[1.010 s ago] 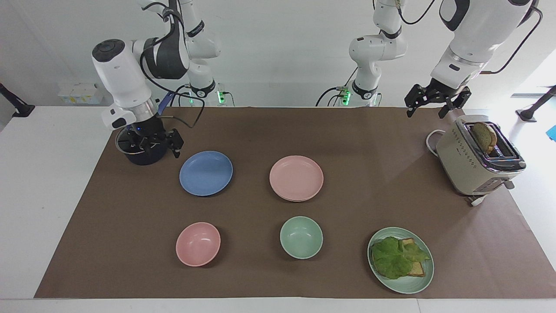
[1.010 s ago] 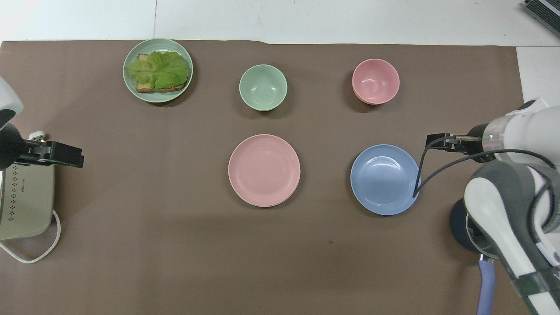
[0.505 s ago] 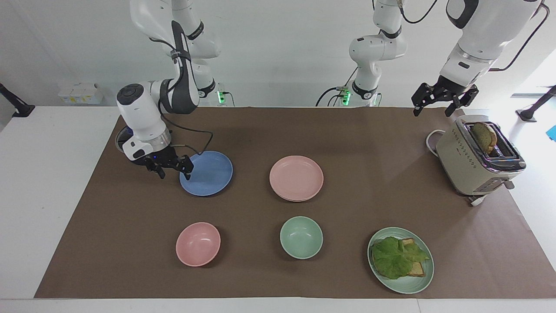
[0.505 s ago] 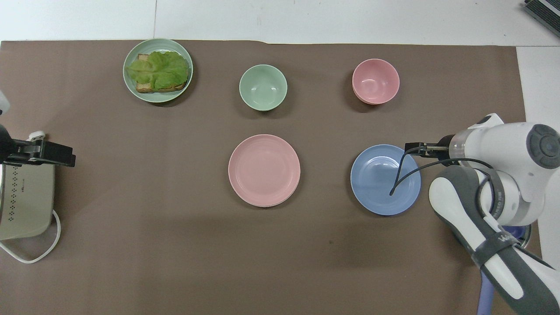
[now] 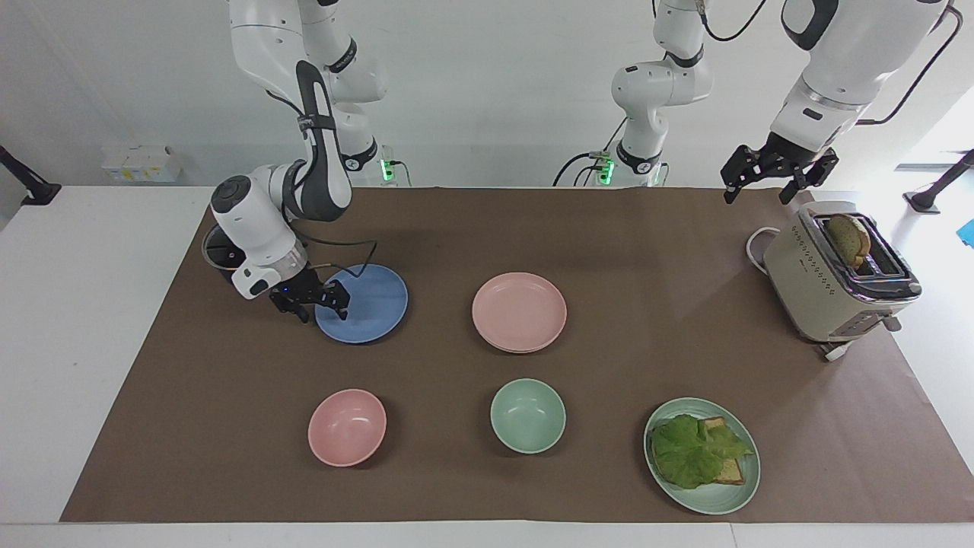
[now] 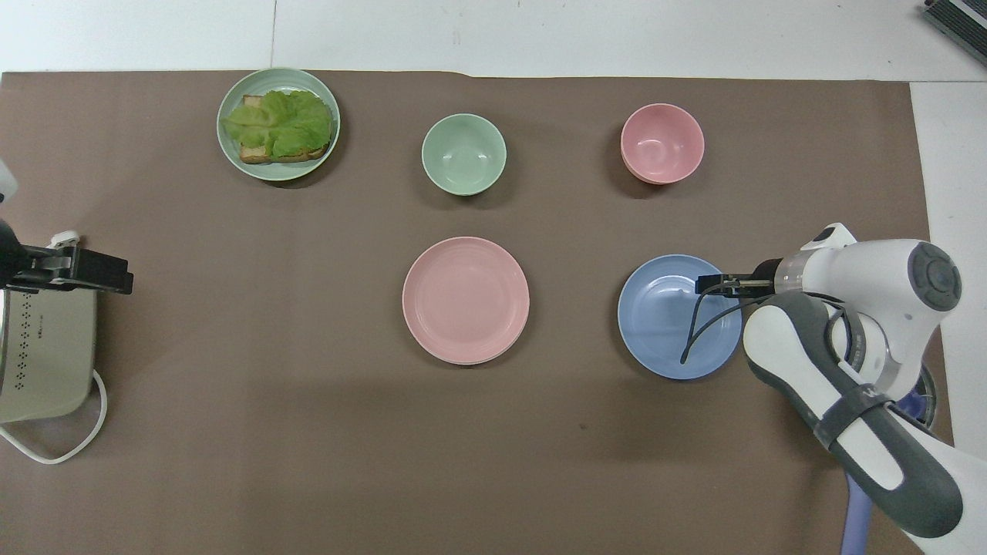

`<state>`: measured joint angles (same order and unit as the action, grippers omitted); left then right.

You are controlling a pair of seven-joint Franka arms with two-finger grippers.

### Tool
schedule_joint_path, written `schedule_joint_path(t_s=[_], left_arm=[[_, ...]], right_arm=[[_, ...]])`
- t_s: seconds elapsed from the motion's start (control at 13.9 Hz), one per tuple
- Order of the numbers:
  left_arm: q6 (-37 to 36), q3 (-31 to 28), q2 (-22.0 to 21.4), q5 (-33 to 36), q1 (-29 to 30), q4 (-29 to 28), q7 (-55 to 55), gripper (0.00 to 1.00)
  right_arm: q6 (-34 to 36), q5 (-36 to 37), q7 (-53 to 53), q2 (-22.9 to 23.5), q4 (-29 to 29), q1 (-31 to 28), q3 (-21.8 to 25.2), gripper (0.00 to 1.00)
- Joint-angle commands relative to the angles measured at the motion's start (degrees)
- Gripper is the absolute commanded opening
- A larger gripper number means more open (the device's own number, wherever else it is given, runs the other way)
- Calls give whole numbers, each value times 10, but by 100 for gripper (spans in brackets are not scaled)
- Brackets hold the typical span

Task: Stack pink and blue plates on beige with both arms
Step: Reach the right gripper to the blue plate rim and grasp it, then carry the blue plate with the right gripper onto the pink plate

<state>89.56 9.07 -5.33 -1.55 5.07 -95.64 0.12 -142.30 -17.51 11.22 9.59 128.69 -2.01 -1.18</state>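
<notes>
The periwinkle blue plate lies flat on the brown mat toward the right arm's end. My right gripper is low at that plate's rim on the right arm's side. It is open, with one finger over the plate and one outside it. The pale pink plate lies at mid-table. A second pale rim shows under its edge, so the beige plate is hidden apart from that. My left gripper hangs open over the toaster and waits.
A beige toaster holding a bread slice stands at the left arm's end. Farther from the robots are a pink bowl, a green bowl and a green plate of lettuce and toast. A dark pot sits by the right arm.
The right arm came almost straight down to the blue plate's rim, and its fingers have drawn slightly closer. The left gripper stayed above the toaster.
</notes>
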Motion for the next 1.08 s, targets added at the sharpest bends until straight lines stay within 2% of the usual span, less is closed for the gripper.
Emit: schedule_joint_path(t_s=[0.0, 0.07, 0.14, 0.29, 0.36, 0.58, 1.01], left_arm=[[-9, 3, -3, 6, 6, 1, 8, 100], [-9, 3, -3, 6, 6, 1, 8, 100], [-9, 3, -3, 6, 6, 1, 8, 100], [-9, 3, -3, 6, 6, 1, 8, 100], [-9, 3, -3, 6, 6, 1, 8, 100], [-9, 3, -3, 6, 6, 1, 8, 100], [-9, 3, -3, 6, 6, 1, 8, 100]], right_arm=[[24, -19, 30, -10, 10, -12, -3, 71], [46, -19, 33, -12, 10, -17, -3, 61], [63, -19, 37, -15, 10, -22, -3, 46], [73, -19, 49, -16, 8, -27, -3, 9], [73, -19, 49, -16, 6, -31, -3, 0], [88, -19, 42, -16, -6, -32, -3, 0], [120, -19, 7, -63, -47, -8, -15, 0]])
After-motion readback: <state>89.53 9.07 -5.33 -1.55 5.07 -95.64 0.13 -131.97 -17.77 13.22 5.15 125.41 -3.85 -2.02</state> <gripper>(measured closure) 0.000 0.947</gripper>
